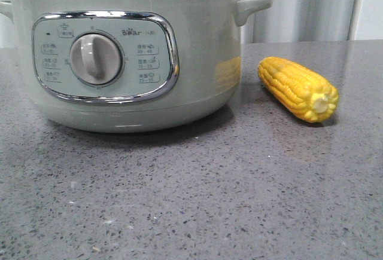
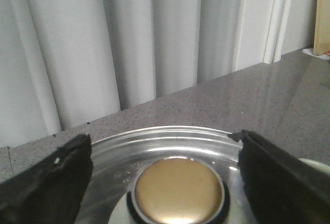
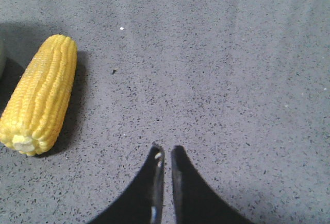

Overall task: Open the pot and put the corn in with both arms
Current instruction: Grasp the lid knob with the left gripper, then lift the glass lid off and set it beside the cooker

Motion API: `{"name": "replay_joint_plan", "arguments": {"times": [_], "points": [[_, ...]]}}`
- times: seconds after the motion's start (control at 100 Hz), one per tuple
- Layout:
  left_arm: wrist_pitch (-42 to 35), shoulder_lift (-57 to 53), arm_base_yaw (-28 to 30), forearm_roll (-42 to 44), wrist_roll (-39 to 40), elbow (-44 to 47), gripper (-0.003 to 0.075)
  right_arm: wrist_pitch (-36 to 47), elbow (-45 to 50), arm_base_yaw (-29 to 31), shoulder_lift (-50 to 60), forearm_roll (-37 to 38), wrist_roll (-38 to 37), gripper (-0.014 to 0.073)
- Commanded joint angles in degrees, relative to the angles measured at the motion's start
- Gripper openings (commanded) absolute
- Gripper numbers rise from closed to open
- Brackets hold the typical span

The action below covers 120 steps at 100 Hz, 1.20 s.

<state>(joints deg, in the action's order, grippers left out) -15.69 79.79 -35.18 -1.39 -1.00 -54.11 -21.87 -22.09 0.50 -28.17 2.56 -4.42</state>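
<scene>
On the grey table [image 1: 191,200] the pot [image 1: 125,57] stands at left, glass lid [image 2: 154,141] on; the left gripper [image 2: 165,183] is spread wide astride its gold knob [image 2: 178,190]. Just right lies the corn [image 1: 298,88], beside the right gripper [image 3: 165,154], fingers nearly together, empty.

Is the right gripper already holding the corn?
No. In the right wrist view the right gripper hangs over bare countertop with its fingertips nearly together, while the corn lies apart from it, untouched.
</scene>
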Motion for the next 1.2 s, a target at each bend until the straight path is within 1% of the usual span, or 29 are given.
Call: {"name": "replay_joint_plan", "arguments": {"times": [0.0, 0.29, 0.36, 0.43, 0.45, 0.48, 0.6, 0.65, 0.67, 0.68, 0.71, 0.78, 1.19], "points": [[-3.92, -0.51, -0.37, 0.44, 0.23, -2.0, 0.0526, 4.41, -1.47, 0.12, -0.69, 0.05, 0.2, -0.0046], [-3.92, 1.19, -0.37, 0.54, 0.23, -2.0, 0.0525, 4.41, -1.47, 0.12, -0.69, 0.05, 0.2, -0.0046], [-3.92, 1.19, -0.37, 0.54, 0.23, -2.0, 0.0505, 4.41, -1.47, 0.12, -0.69, 0.05, 0.2, -0.0046], [-3.92, 1.19, -0.37, 0.54, 0.23, -2.0, 0.0451, 4.41, -1.47, 0.12, -0.69, 0.05, 0.2, -0.0046], [-3.92, 1.19, -0.37, 0.54, 0.23, -2.0, 0.0421, 4.41, -1.47, 0.12, -0.69, 0.05, 0.2, -0.0046], [-3.92, 1.19, -0.37, 0.54, 0.23, -2.0, 0.0395, 4.41, -1.47, 0.12, -0.69, 0.05, 0.2, -0.0046], [-4.06, 1.19, -0.37, 0.54, 0.23, -2.0, 0.0221, 4.41, -1.47, 0.12, -0.69, 0.05, 0.2, -0.0046], [-4.05, 1.19, -0.37, 0.54, 0.23, -2.0, 0.0159, 4.58, -1.47, 0.12, -0.69, 0.05, 0.2, -0.0046], [-4.05, 1.19, -0.37, 0.54, 0.23, -2.0, 0.0119, 4.7, -1.47, 0.12, -0.69, 0.05, 0.2, -0.0046], [-4.05, 1.19, -0.37, 0.54, 0.23, -2.0, 0.0119, 4.83, -1.47, 0.12, -0.69, 0.05, 0.2, -0.0046], [-4.05, 1.19, -0.37, 0.54, 0.23, -2.0, 0.0063, 4.83, -1.47, 0.12, -0.69, 0.05, 0.2, -0.0046], [-4.41, 1.19, -0.37, 0.54, 0.23, -2.0, -0.0022, 4.83, -1.47, 0.12, -0.69, 0.05, 0.2, -0.0046], [-10.69, -1.19, -0.37, 0.54, 0.23, -2.0, -0.002, 5.31, -1.47, 0.12, -0.69, 0.05, 0.2, -0.0046]]}}
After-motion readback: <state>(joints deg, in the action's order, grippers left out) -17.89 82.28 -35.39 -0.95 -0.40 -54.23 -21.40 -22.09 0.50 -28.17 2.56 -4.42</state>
